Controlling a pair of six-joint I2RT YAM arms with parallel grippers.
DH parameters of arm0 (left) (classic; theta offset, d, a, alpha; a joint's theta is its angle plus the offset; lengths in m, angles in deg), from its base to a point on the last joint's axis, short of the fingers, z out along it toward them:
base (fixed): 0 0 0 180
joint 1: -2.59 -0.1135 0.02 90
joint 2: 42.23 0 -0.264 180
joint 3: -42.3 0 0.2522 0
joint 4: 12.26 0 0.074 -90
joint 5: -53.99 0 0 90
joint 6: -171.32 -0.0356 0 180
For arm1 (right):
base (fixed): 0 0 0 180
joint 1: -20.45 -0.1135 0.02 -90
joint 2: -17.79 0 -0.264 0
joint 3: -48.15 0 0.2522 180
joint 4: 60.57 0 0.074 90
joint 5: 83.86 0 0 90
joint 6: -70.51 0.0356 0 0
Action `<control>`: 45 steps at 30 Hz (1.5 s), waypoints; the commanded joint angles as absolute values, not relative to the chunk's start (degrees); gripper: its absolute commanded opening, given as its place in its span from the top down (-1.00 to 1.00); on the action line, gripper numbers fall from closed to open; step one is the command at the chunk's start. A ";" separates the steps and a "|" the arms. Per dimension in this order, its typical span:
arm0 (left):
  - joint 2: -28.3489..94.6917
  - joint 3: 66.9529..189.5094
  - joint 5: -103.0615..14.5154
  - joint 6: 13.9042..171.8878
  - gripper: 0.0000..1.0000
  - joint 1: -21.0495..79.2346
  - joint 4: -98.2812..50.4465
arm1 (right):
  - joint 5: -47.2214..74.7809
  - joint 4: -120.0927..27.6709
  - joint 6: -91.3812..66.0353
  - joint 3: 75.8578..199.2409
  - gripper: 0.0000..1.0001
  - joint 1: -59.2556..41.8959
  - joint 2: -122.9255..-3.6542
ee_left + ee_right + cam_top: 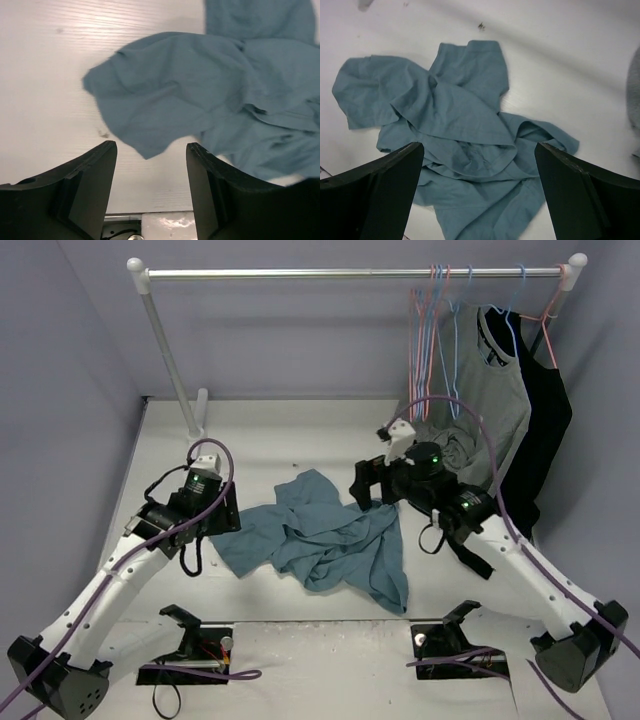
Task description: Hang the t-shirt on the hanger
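**T-shirt [322,540] heaped on surface [270,430]; left tool [228,508] part open, right tool [363,483] wide, nothing held**

Top external: Shows the t-shirt as a rumpled teal heap mid-surface, between the two tools. Left tool just beside the shirt's left edge. Right tool at its upper right edge, over or beside it; cannot tell contact from here. Finger gaps hard to read at this angle. Hanger [417,340] up on the rail [350,273] toward the far right, salmon-pink wire, bunched with light-blue hangers [455,340], well apart from the t-shirt. Further right on the rail, a grey shirt [500,400] and then a black garment [548,430], both hung.

Left wrist: Looks down past the left tool [151,146], fingers [92,185] part open. Between them only bare surface [50,75] and one pointed fold of the t-shirt [200,95]. Rest of the fabric spread ahead and to the right, partly hidden behind the right-hand finger; cannot tell touching or apart there.

Right wrist: Looks down past the right tool [479,147], fingers [375,190] very wide, gripping nothing. T-shirt [465,125] below and ahead, heavily creased, flat on the pale surface [570,60]. Sliver of grey shirt [635,85] at the right edge.
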State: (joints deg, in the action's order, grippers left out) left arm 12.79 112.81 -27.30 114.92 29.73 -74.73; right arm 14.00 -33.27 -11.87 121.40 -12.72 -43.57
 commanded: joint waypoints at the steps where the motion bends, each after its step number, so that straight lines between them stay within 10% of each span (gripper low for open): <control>1: 14.71 114.69 -39.56 112.70 -0.13 29.57 -65.59 | 6.14 -37.04 -9.21 120.20 -0.99 -17.25 -46.10; 13: 33.16 114.95 -38.74 110.76 -0.13 45.83 -50.82 | -4.93 -33.28 8.71 110.34 -0.44 -15.34 -47.77; 23: 51.27 119.69 -32.15 113.39 -0.10 48.82 -47.11 | -5.64 -28.43 20.32 105.51 -0.46 -11.20 -48.91; 28: 50.68 120.40 -27.23 113.75 1.00 48.03 -51.15 | -3.71 -33.35 20.42 102.79 -0.40 -9.96 -50.06; 41: 14.29 109.85 -19.14 115.42 1.00 29.84 -75.66 | -2.21 -39.94 14.00 105.42 -0.13 -11.02 -54.89; 45: 14.45 108.53 -22.20 116.13 0.19 21.41 -80.69 | -1.77 -41.35 13.47 106.38 -0.11 -11.37 -57.44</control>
